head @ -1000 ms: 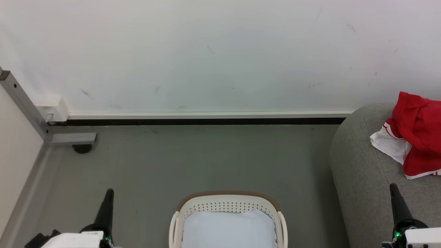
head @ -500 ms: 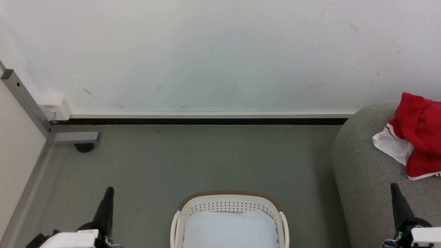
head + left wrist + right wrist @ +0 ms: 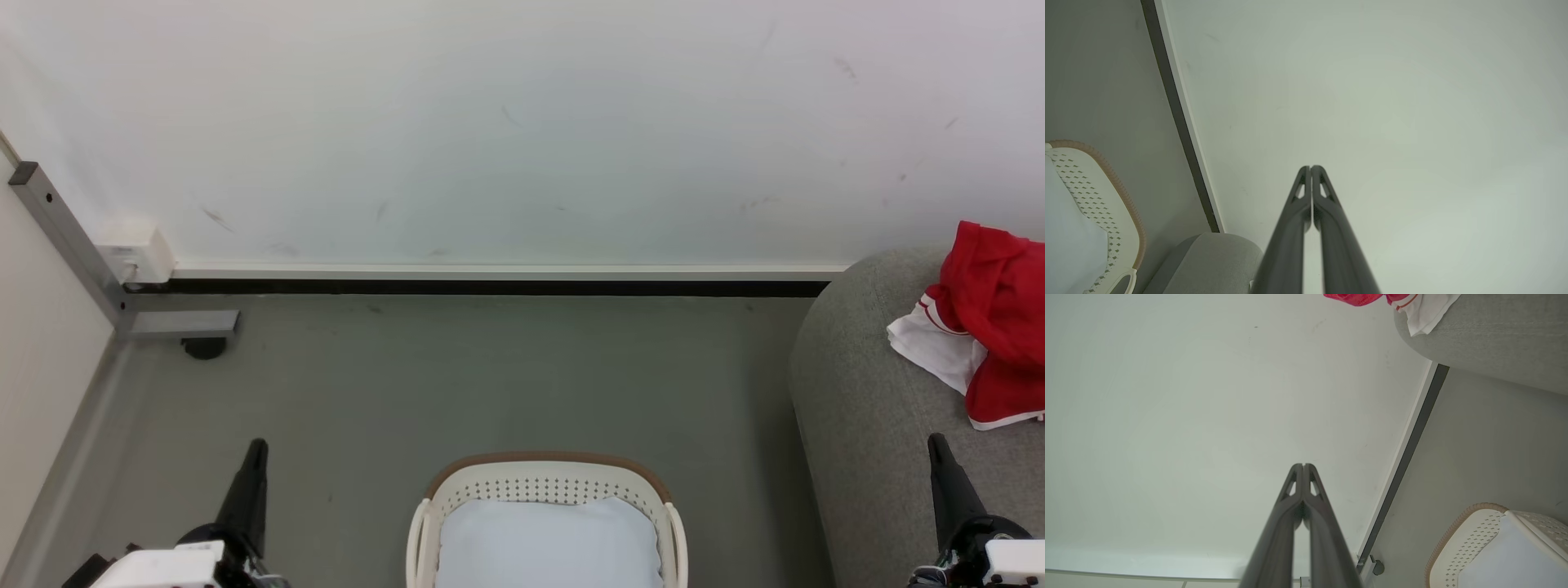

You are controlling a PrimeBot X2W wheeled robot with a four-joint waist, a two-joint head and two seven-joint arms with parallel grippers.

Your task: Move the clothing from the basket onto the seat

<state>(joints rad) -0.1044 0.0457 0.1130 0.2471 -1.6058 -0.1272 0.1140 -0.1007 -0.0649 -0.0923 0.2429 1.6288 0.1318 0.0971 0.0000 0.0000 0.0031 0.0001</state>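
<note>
The red clothing (image 3: 998, 309) with white panels lies bunched on the grey seat (image 3: 865, 408) at the right edge, and its edge peeks over the seat (image 3: 1494, 330) as clothing (image 3: 1412, 304) in the right wrist view. The cream basket (image 3: 545, 490) stands on the floor at bottom centre, holding a pale white-blue pad (image 3: 547, 543). My left gripper (image 3: 256, 447) points up at lower left, shut and holding nothing; its fingertips (image 3: 1310, 168) meet. My right gripper (image 3: 937, 441) is shut and holds nothing at lower right, in front of the seat.
A white wall with a black skirting strip (image 3: 490, 287) runs across behind the grey floor (image 3: 457, 376). A grey metal frame leg with a black foot (image 3: 196, 343) stands at the left, beside a white box (image 3: 135, 249) on the wall.
The whole head picture has shifted slightly right, so the camera has turned a little left. Both grippers sit at about the same height as before. The clothing stays on the seat.
</note>
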